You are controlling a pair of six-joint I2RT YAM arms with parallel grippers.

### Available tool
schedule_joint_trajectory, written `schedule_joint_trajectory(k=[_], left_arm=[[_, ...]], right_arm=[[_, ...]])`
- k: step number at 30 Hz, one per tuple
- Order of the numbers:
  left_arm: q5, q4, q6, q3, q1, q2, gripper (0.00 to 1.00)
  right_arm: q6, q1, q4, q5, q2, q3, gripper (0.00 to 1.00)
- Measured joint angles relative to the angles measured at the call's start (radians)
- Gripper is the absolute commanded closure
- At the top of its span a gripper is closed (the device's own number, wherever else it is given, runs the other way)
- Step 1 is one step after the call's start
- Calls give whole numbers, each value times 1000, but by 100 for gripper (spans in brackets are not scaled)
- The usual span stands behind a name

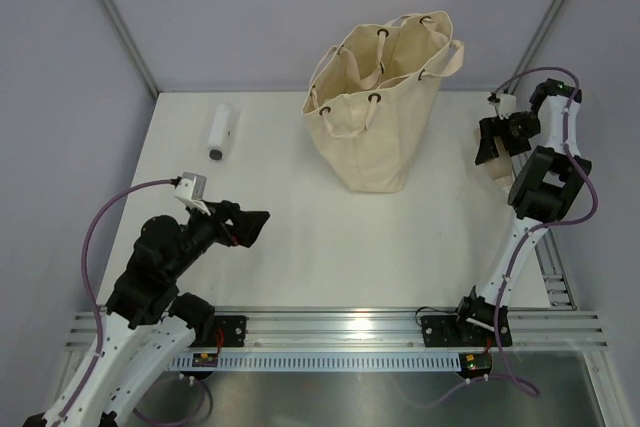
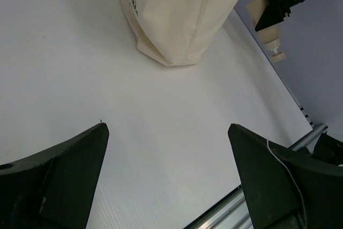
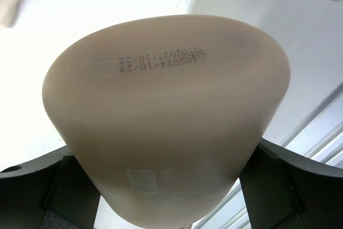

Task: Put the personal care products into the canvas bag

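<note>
Filling the right wrist view, the peach bottle [image 3: 166, 111] sits between the fingers of our right gripper [image 1: 495, 140], which we judge to be clamped on it at the frame's right edge, apart from the canvas bag [image 1: 375, 137]. Our left gripper [image 2: 167, 132] is spread wide and empty. A white tube [image 1: 220, 132] lies at upper left. We cannot see the bag's contents; we judge these two products remain.
</note>
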Motion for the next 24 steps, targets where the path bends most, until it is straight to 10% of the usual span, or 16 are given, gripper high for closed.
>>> schedule_joint_trajectory(k=[14, 24], left_arm=[[-24, -48, -5, 2, 0, 23, 1], [-37, -53, 6, 26, 0, 100, 1]], right_arm=[[185, -41, 13, -381, -343, -124, 100], [487, 121, 194, -509, -435, 302, 100]])
